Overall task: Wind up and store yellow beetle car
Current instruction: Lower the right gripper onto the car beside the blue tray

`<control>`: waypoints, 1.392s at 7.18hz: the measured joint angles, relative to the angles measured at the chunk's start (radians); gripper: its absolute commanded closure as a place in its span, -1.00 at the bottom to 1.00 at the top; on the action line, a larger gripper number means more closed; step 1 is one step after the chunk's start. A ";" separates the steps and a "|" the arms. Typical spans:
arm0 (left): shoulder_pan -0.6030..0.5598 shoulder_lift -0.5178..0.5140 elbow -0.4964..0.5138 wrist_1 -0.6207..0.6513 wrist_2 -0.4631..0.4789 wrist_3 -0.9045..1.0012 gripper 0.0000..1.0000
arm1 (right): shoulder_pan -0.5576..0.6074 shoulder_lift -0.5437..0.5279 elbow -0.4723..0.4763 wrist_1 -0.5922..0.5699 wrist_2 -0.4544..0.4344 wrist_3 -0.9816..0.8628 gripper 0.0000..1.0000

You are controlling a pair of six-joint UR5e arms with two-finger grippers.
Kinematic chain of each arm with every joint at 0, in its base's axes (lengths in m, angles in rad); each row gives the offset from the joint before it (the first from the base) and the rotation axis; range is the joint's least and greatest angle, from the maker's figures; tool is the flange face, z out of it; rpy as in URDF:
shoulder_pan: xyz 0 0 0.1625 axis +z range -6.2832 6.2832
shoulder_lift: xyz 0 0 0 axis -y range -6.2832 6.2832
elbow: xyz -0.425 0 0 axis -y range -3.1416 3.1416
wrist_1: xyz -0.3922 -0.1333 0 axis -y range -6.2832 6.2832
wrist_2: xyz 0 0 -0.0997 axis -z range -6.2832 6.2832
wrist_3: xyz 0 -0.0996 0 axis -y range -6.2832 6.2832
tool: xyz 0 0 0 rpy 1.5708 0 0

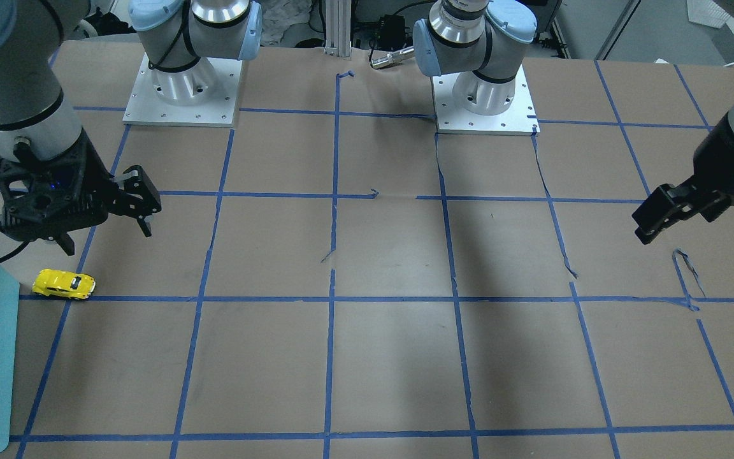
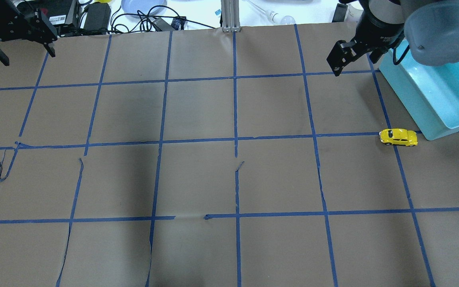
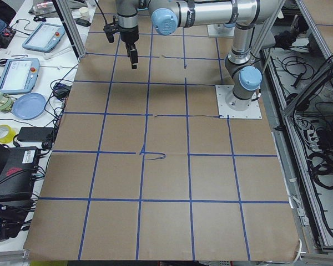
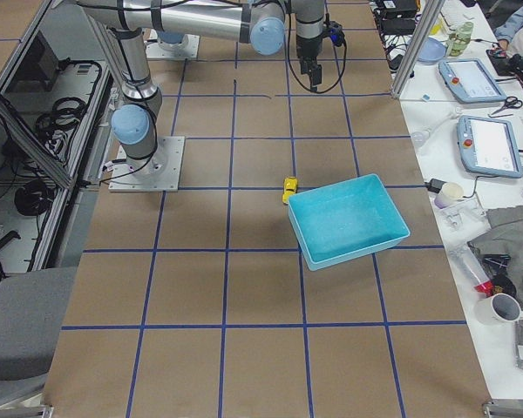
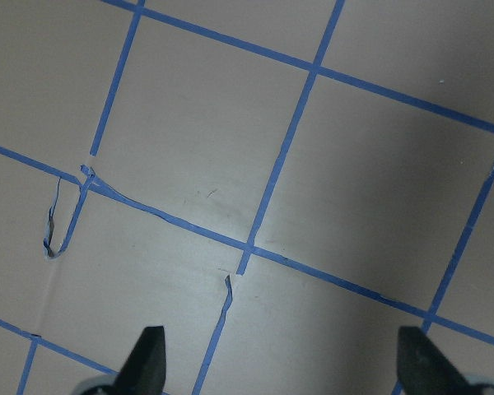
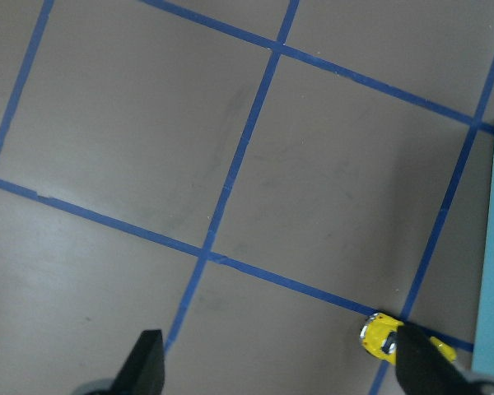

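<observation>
Black fingertips (image 6: 151, 362) of the right gripper (image 6: 284, 366) are framing the bottom of the right wrist view, standing wide apart and holding nothing. Under one tip, the small bright-yellow toy beetle car (image 6: 379, 331) is peeking out, sitting upright on a line of blue masking tape (image 6: 231, 177) that is crossing the brown paper-covered table (image 6: 132, 123). The car is resting in the right half of the table, toward its right edge and roughly midway between the robot's edge and the operators' edge. It is lying just beside a corner of the shallow turquoise plastic bin (image 2: 440, 95), seemingly without touching it. The right gripper is hovering well above the paper, offset from the car rather than centred over it. The left gripper (image 5: 284, 366) is hanging near the left edge, well apart from the car, its jaws likewise gaping and empty.

Judging by this, the task is sitting at its very start, the approach, with the car neither wound nor stored. The next move is calling for the right arm to centre over the car, turn the wrist so the fingers are straddling its narrow sides, and come down low enough to pinch so small a body. The bin wall is probably leaving little room on that side.
</observation>
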 measured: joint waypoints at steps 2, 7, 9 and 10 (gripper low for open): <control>-0.055 -0.003 -0.001 -0.014 -0.032 0.062 -1.00 | -0.091 0.016 0.053 -0.003 -0.008 -0.436 -1.00; -0.163 0.024 -0.082 0.003 -0.125 0.234 -1.00 | -0.293 0.087 0.196 -0.054 -0.016 -1.104 -1.00; -0.165 0.054 -0.097 0.004 -0.128 0.261 -1.00 | -0.346 0.121 0.263 -0.185 -0.014 -1.166 -0.99; -0.164 0.066 -0.103 0.003 -0.127 0.261 -1.00 | -0.352 0.140 0.283 -0.249 -0.012 -1.209 -0.99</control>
